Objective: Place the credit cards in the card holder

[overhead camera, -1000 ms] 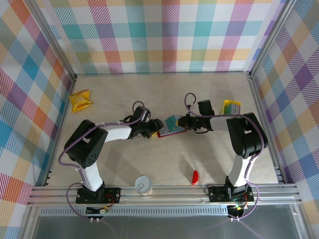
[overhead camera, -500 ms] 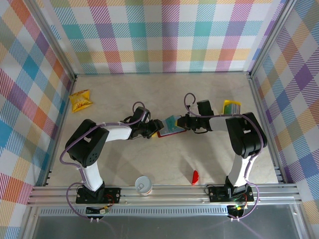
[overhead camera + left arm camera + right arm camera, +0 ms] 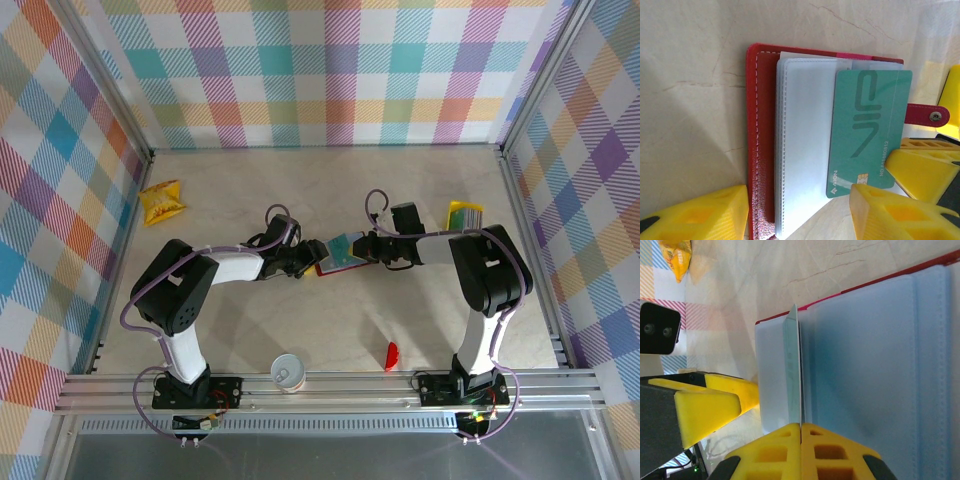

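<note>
The teal credit card [image 3: 867, 132], pinched edge-on by the right gripper [image 3: 800, 432], lies over the open card holder [image 3: 338, 264] at mid-frame on the bench [image 3: 260, 330]. We see the left gripper [image 3: 799, 197] spread across the card holder's lower edge. The remaining credit cards [image 3: 465, 213] lie at right.

The teal credit card [image 3: 867, 130] carries small white print reading "AION" beside a triangle mark, and a line starting "NO." whose digits are too blurred to read for certain.

left pincer [image 3: 304, 259] and right pincer [image 3: 369, 248] flanking card holder [image 3: 326, 268], open table [image 3: 300, 185] behind
</note>
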Robot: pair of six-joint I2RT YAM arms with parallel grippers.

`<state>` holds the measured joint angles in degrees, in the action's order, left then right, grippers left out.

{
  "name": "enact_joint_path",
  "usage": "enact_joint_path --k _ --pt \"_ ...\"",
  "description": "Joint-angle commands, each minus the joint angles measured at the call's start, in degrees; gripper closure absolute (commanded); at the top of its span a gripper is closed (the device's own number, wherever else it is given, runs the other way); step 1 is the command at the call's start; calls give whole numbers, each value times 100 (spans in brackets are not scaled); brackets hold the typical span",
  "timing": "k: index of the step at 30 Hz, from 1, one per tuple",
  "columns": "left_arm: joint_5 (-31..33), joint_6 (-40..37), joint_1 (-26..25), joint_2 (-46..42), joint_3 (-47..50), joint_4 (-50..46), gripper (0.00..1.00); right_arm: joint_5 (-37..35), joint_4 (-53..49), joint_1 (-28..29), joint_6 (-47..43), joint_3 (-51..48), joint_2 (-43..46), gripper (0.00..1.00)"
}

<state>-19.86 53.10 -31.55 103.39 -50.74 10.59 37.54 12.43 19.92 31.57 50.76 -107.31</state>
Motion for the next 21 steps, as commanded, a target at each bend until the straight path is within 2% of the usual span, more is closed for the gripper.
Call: enact_joint_path --k 1,9,12,21 --pt "-27 25 35 123 108 136 45 -98 -7 29 98 -102 142 100" --pt "4 14 35 80 147 110 45 70 353 -175 491 -175 700 100" --pt "-7 16 35 84 146 127 45 22 204 -278 476 -186 861 100" --pt "-45 34 35 112 115 164 45 134 161 -278 322 -192 552 100"
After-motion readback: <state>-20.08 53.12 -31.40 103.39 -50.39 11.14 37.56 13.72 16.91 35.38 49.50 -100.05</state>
